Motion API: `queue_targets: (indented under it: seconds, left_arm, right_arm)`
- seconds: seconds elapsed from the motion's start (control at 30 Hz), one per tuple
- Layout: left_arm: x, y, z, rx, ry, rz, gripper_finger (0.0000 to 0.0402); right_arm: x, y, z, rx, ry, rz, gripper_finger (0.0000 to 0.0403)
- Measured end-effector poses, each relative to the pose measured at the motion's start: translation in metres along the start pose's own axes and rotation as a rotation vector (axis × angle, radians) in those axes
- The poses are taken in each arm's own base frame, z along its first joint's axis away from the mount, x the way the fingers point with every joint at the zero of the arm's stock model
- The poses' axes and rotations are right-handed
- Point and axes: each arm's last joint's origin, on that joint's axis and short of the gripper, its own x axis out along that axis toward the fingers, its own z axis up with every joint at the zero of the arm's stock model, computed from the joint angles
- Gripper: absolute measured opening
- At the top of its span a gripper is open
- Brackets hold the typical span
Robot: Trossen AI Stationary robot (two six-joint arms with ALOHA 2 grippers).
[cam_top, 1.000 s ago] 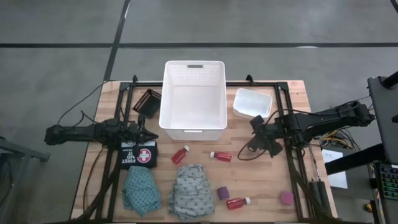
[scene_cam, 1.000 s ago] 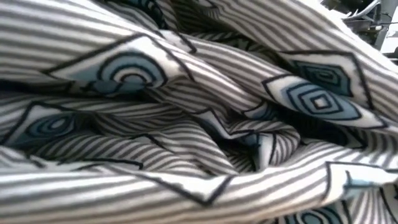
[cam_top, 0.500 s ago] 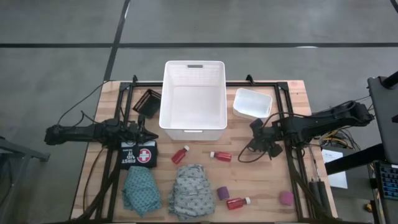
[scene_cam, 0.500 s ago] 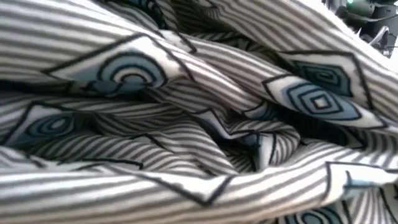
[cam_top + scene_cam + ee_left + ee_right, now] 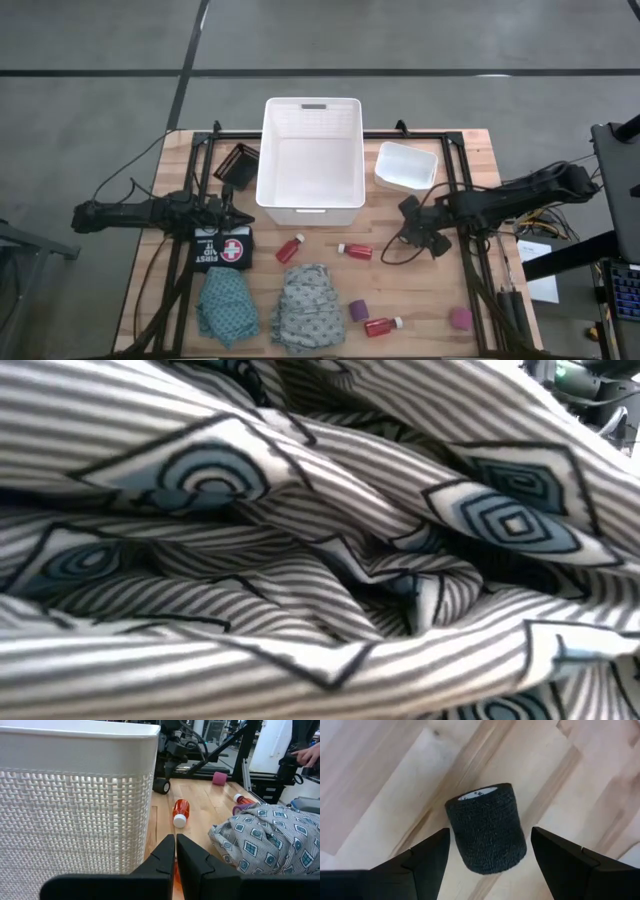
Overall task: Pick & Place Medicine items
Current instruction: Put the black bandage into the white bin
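Right gripper [image 5: 487,851] spread wide, empty, poised over black roll [image 5: 487,827] lying on table [image 5: 380,775] right of white basket [image 5: 311,160]. Roll to be kept centred between fingers, descent completed before closure. Left gripper [image 5: 175,851] clenched, idle beside basket.

1. A lab or workshop is showing here: a wooden table [image 5: 420,290] is sitting on a bare grey concrete floor [image 5: 100,60].
2. Dark metal frames [image 5: 235,750] and loose cables [image 5: 130,170] are surrounding it.
3. A person's hand [image 5: 306,755] is working at equipment behind the table.
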Motion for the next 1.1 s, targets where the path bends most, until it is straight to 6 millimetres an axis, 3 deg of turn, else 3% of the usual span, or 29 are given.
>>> queue_targets:
  seconds: [0.43, 0.73, 0.93, 1.1]
  left_arm:
    - [0.000, 0.000, 0.000, 0.000, 0.000, 0.000, 0.0021]
    - [0.000, 0.000, 0.000, 0.000, 0.000, 0.000, 0.0021]
    - [0.000, 0.000, 0.000, 0.000, 0.000, -0.001, 0.0021]
    - [0.000, 0.000, 0.000, 0.000, 0.000, 0.000, 0.0021]
  right_arm:
    - [0.022, 0.000, 0.004, 0.026, 0.074, 0.046, 0.0263]
    - [0.018, -0.001, 0.005, 0.091, 0.051, 0.032, 0.0215]
    - [0.016, -0.002, 0.007, 0.092, 0.038, 0.023, 0.0213]
    - [0.002, -0.012, 0.017, 0.184, 0.004, -0.077, 0.0216]
